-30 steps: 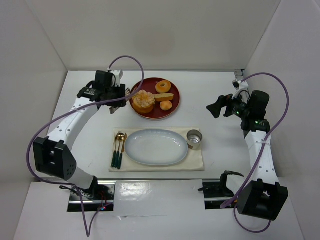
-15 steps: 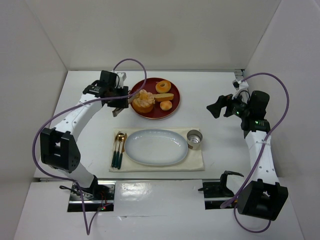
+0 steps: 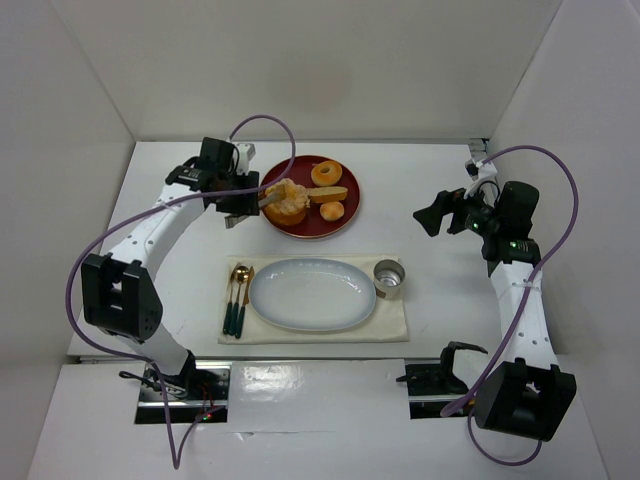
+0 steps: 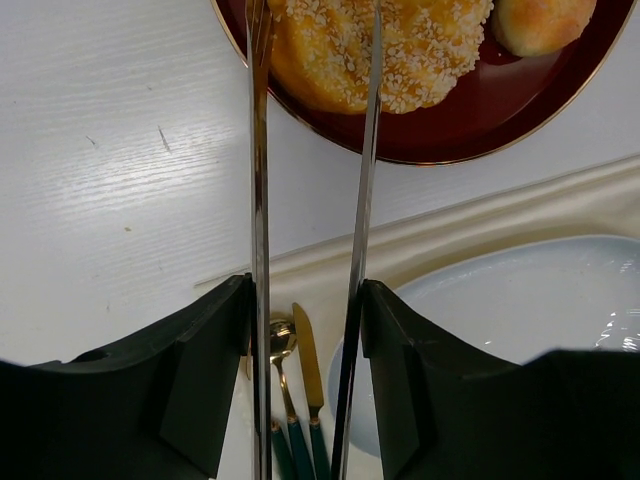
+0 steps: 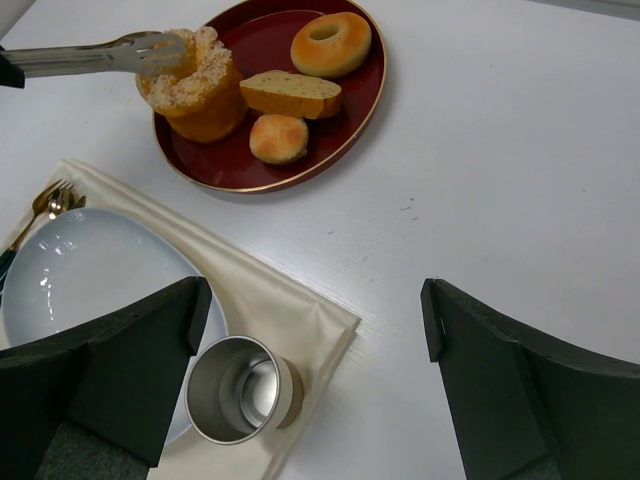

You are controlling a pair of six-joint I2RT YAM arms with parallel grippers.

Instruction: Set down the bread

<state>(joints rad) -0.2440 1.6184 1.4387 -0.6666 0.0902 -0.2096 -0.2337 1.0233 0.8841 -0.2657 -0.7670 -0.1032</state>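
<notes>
Where the red plate (image 5: 255, 45) sits on the white table (image 5: 500, 150), we count four pastries on it. One bread (image 5: 192, 95) is on its left part, one ring doughnut (image 5: 331, 43) toward its far rim, one oblong slice (image 5: 292, 93) near its middle and one small round bun (image 5: 279, 137) toward its near rim.

We see two grippers. Our left gripper (image 4: 305, 300), just left of the red plate, clasps one pair of metal tongs (image 4: 258, 200), whose two blades stand apart. One blade runs along the bread's side and the other crosses its pale crumbly top. We cannot tell whether the blades pinch the bread or merely touch it: the left wrist view cuts off their tips and the right wrist view shows them overlapping. Our right gripper (image 5: 315, 290), well to the right of the red plate, is spread wide with nothing between its fingers.

On the near side of the red plate lie one cloth (image 5: 290, 310), one pale oval dish (image 3: 312, 293) and one metal cup (image 5: 243, 388). Gold cutlery (image 3: 238, 297) with dark green handles lies near and left of the red plate. We make out at least two pieces, but the exact count is unclear.
</notes>
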